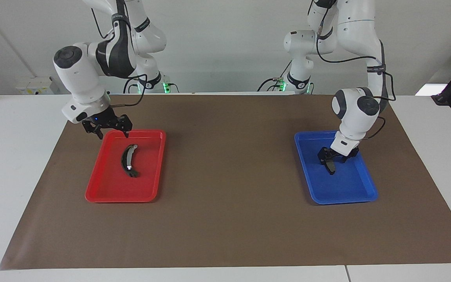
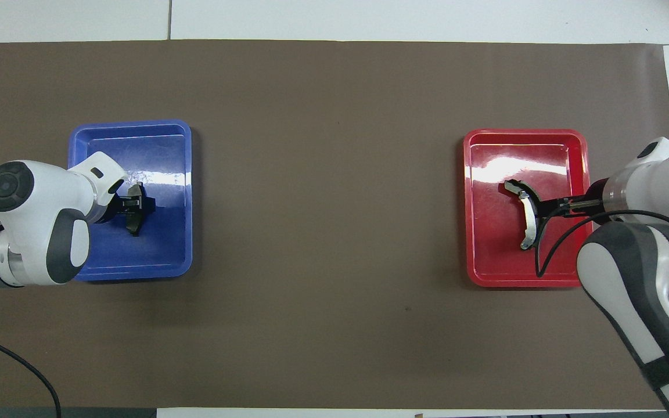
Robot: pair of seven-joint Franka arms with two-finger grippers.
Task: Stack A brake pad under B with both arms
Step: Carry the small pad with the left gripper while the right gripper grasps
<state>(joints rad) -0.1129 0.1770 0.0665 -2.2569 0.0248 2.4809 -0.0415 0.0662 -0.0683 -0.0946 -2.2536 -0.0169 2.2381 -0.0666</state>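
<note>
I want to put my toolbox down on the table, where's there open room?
The brown mat is bare between the red tray and blue tray. Crowded: left gripper down on the A brake pad in blue; right gripper over red's rim, near B.

Layout: two trays on a mat [image 1: 225, 219] on the bench [image 1: 14, 156], well apart. B [image 1: 128, 159] lies in the tray [image 1: 104, 194] toward the right arm's end; A brake pad [image 1: 330, 166] is in the tray [image 1: 347, 196] toward the left arm's end.
</note>
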